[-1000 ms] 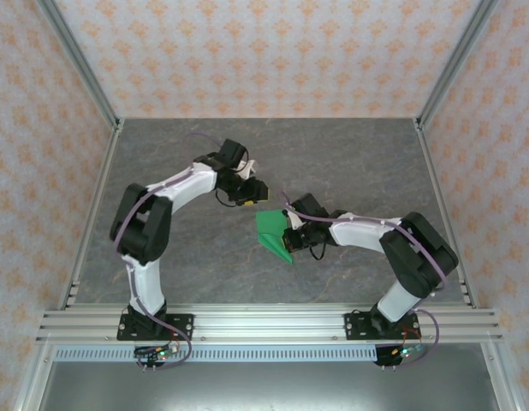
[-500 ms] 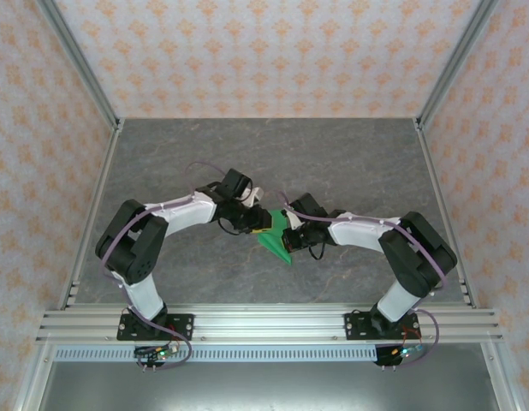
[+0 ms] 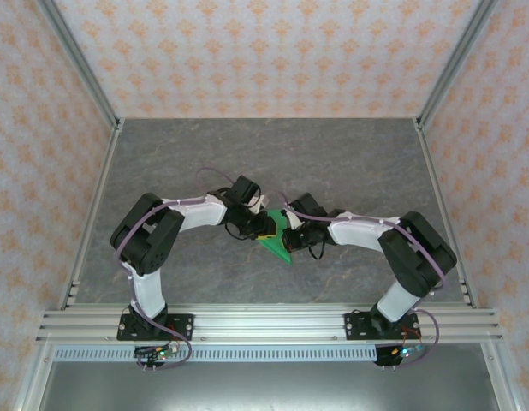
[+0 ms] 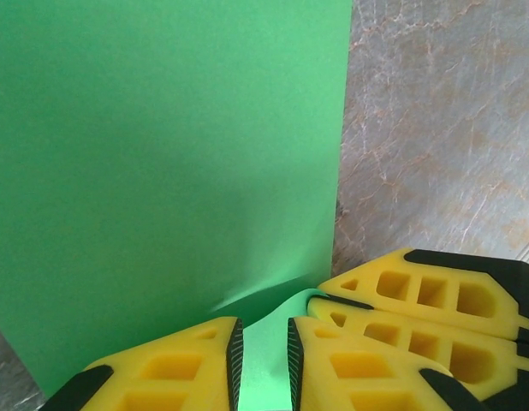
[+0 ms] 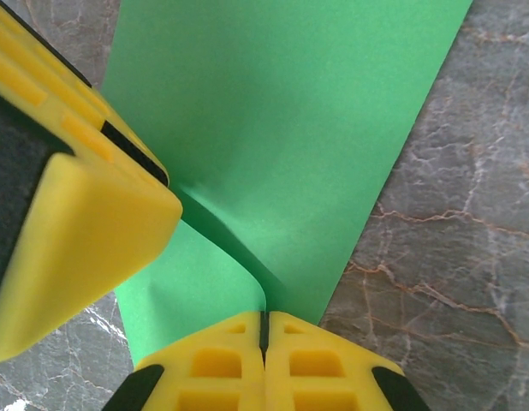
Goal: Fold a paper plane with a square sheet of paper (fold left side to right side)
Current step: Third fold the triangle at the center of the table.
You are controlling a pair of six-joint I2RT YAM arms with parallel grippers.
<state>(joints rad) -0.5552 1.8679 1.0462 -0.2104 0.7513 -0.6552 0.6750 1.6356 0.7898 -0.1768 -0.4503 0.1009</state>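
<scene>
From above, we see the paper [image 3: 280,247] lying mid-table [image 3: 350,154], a little toward the near edge. The left gripper [image 3: 266,228] and right gripper [image 3: 288,231] meet over it and hide part of it. Only a green strip between them and a pointed green tip show, and the jaws are too small to read.

At the left wrist, the left jaws stand slightly apart astride a raised ridge of paper [image 4: 162,154], which the frame cuts off.

At the right wrist, the right jaws are pressed together, pinching the paper's [image 5: 290,128] curled edge.
</scene>
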